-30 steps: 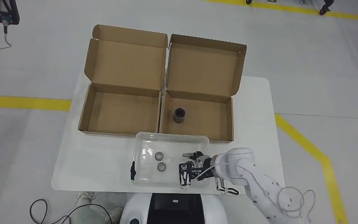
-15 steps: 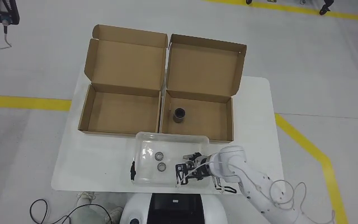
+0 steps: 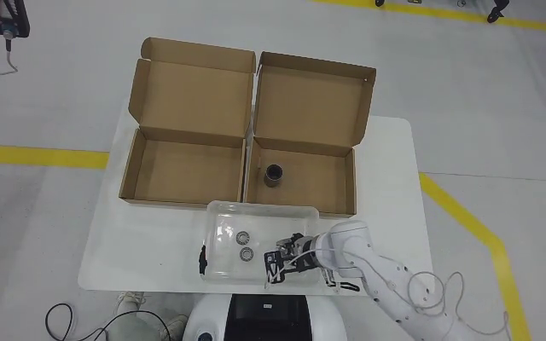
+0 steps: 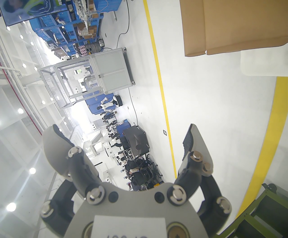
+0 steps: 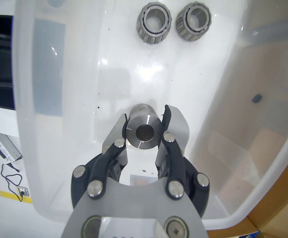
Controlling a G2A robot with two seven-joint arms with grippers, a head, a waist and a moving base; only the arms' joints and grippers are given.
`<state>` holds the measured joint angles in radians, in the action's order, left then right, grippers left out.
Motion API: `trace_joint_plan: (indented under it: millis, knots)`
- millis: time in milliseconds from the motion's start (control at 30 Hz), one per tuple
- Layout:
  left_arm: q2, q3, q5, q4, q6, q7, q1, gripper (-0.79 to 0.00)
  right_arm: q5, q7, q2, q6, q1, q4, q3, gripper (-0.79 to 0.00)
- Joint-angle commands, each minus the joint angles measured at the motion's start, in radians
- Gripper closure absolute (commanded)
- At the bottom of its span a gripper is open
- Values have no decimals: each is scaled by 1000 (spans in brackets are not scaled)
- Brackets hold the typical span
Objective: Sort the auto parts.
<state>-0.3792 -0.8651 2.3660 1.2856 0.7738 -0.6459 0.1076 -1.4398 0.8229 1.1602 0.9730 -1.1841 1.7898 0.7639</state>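
Note:
My right gripper (image 5: 145, 116) is inside the clear plastic bin (image 5: 24, 90), shut on a steel sleeve (image 5: 142, 133) that lies on the bin floor, one finger on each side of it. Two grey roller bearings (image 5: 154, 21) (image 5: 193, 20) sit side by side further along the bin floor. From the top view, the right gripper (image 3: 275, 262) is in the bin's near right part and the bearings (image 3: 245, 245) lie to its left. A dark sleeve (image 3: 273, 175) stands in the right cardboard box (image 3: 345, 183). My left gripper (image 4: 122, 133) is open and holds nothing, off the table.
The left cardboard box (image 3: 183, 170) has nothing in it. Both boxes stand at the table's far side with their lids folded back. The bin (image 3: 260, 205) sits just in front of them, near the table's front edge. Bare tabletop (image 3: 384, 170) lies to the right.
The right gripper has slid a little to the left inside the bin, towards the bearings. The bearings and boxes have not moved.

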Motion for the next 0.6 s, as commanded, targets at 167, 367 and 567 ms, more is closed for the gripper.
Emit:
trace_joint_plan:
  millis: [167,367,567]
  knots:
    - [0,0,0,0,0,0,0,-785,-17,-140,-5,3,17,51,14,0]
    - [0,0,0,0,0,0,0,-785,-42,-333,-4,-7,58,91,31,0]
    - [0,0,0,0,0,0,0,-785,-40,-548,8,-58,121,74,46,0]
